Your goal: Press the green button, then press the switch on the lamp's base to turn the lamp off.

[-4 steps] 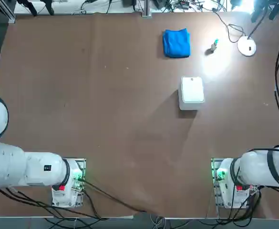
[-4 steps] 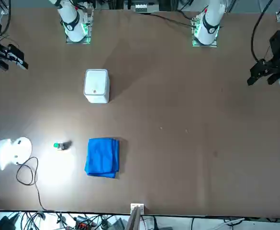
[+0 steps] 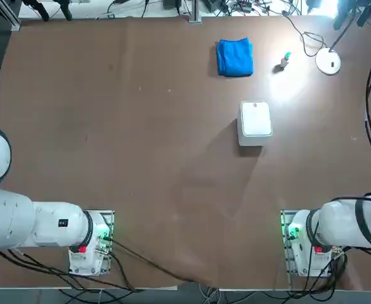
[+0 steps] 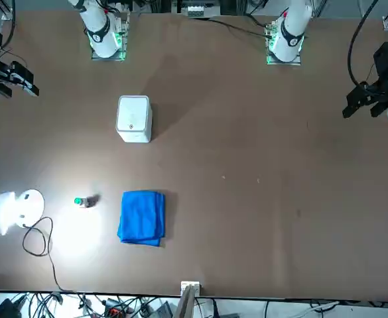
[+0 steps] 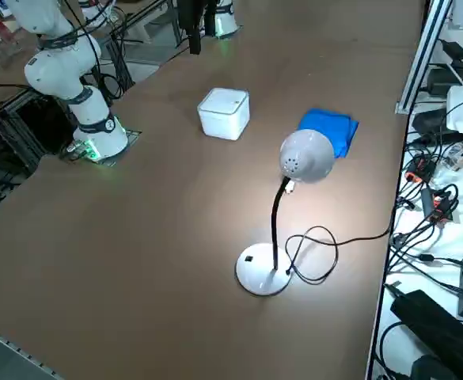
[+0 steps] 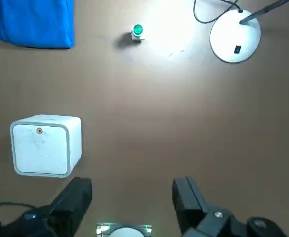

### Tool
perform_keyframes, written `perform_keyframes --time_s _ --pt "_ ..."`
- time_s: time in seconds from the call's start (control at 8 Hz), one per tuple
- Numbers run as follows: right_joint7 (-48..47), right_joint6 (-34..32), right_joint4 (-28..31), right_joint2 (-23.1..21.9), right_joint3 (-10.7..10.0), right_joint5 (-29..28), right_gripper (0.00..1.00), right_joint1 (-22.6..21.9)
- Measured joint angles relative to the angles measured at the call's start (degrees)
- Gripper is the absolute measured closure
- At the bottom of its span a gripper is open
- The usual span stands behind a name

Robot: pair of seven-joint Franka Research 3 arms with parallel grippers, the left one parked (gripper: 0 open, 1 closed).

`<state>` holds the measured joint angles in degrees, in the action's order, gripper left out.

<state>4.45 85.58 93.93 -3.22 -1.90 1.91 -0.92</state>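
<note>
tool (image 6: 132,197): fingers apart, empty, high over the desk (image 6: 149,118) | change: none, nothing has moved from half a second ago | green button (image 6: 138,30): well ahead, unpressed | lamp's base (image 6: 234,36): beyond, right of button; switch (image 6: 237,50) on it, lamp lit | task: not begun

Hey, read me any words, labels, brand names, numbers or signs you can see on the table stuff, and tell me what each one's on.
No readable text on anything.
white box: only a small round mark on top, no lettering.
lamp's base: only the small dark switch, no label.
green button and blue cloth: no markings.
</note>
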Motion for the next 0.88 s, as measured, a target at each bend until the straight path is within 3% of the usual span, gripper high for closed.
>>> perform_keyframes --time_s 0.75,0.88 --pt "-1.1 -1.2 0.0 2.3 0.2 0.1 0.02 -0.1" --pt "-1.8 -1.2 0.0 3.1 0.4 0.1 0.15 -0.2"
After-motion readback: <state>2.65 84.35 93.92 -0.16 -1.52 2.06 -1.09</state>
